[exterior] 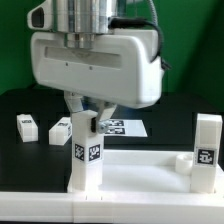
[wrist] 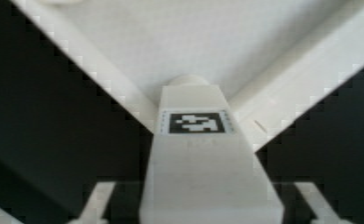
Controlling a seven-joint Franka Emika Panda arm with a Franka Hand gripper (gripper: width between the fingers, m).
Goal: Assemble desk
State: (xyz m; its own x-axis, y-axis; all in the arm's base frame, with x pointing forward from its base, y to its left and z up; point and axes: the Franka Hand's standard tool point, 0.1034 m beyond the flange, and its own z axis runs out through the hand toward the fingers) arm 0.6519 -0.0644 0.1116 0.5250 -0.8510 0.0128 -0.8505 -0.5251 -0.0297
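Observation:
A white square-section leg (exterior: 86,152) with black-and-white tags stands upright at the corner of the white tabletop (exterior: 145,172) on the exterior view's left. My gripper (exterior: 87,112) comes down from above and is shut on its upper end. In the wrist view the leg (wrist: 200,150) runs away from me between my fingers (wrist: 101,200), its tag facing the camera, and its far end points into a rimmed corner of the tabletop (wrist: 179,40). A second leg (exterior: 207,150) stands upright at the tabletop's corner on the exterior view's right.
Two more white legs (exterior: 27,126) (exterior: 58,131) lie loose on the black table at the exterior view's left. The marker board (exterior: 122,126) lies flat behind the held leg. A green wall closes the back.

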